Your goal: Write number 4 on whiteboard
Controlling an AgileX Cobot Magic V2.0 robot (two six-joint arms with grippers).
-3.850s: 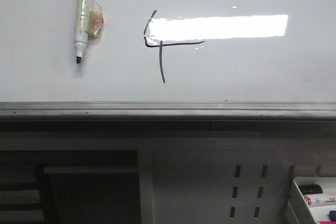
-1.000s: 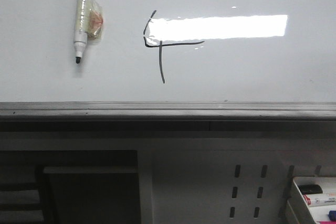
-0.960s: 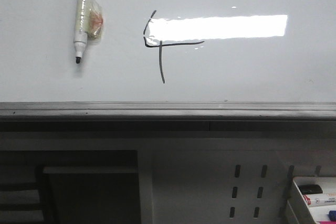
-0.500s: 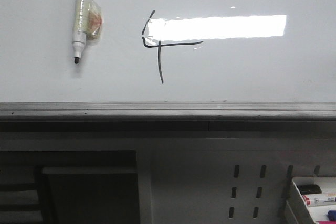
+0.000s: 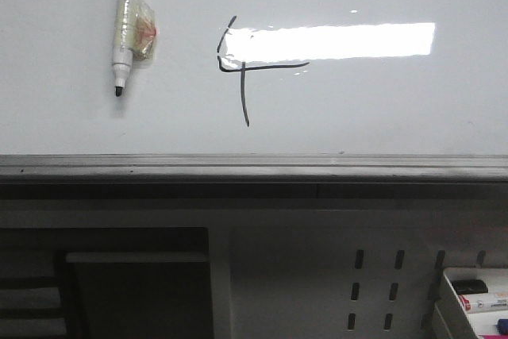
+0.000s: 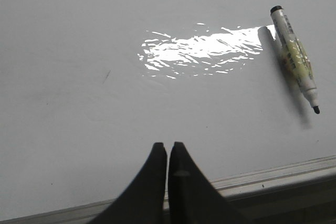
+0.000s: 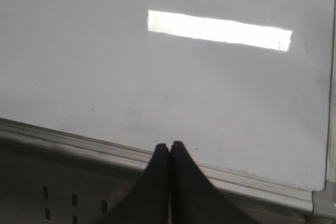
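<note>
Nothing has moved since the earlier frames: marker (image 5: 126,29) and 4 (image 5: 243,65) lie as they did.

Both grippers, left (image 6: 168,150) and right (image 7: 169,149), are pinched fully closed on nothing, hanging by the board's (image 5: 381,117) near edge strip. The 4 sits mid-board, well back from that edge, partly under the glare; the marker lies apart to its left, tip toward the near edge. Writing looks finished, so I judge no further stroke is called for.

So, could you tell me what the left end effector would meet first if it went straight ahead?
Probably bare glossy white whiteboard; its shut end effector points past the grey edge strip, clear of the capless marker. Depth is uncertain.
</note>
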